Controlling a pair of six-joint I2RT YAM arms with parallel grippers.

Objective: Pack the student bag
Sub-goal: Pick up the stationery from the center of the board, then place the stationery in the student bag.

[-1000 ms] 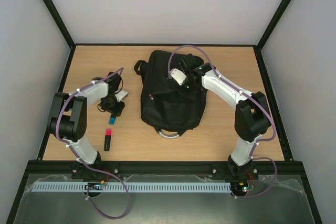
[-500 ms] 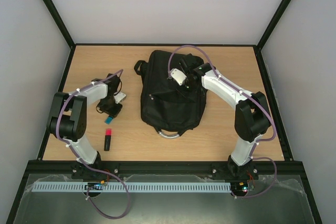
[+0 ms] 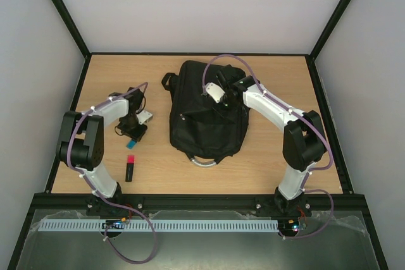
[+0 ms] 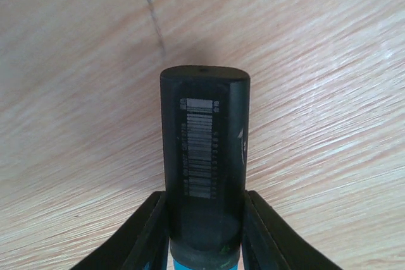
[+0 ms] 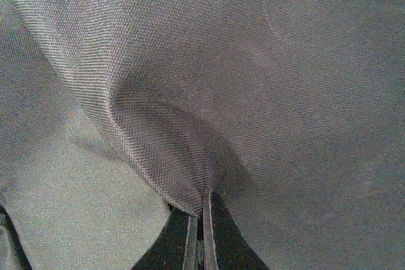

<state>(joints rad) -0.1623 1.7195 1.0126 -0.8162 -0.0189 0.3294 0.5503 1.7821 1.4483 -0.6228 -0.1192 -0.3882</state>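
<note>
Judging by layout, little seems packed: bag (image 3: 205,115) is set centrally on table (image 3: 272,156), fabric pinched by closed right gripper (image 5: 202,210); blue marker (image 4: 204,124) is clamped by left gripper (image 4: 204,195); red marker (image 3: 130,167) is left out.

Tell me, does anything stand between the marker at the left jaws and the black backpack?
Nothing visible does. Only bare table lies between the blue-capped marker in the left gripper's jaws and the student bag. The red-capped marker lies nearer the arms, aside.

The blue end of the black marker (image 4: 204,156) runs off the left wrist view's bottom edge, its barcode is unreadable, and from above the blue end shows past the left gripper (image 3: 134,131).
</note>
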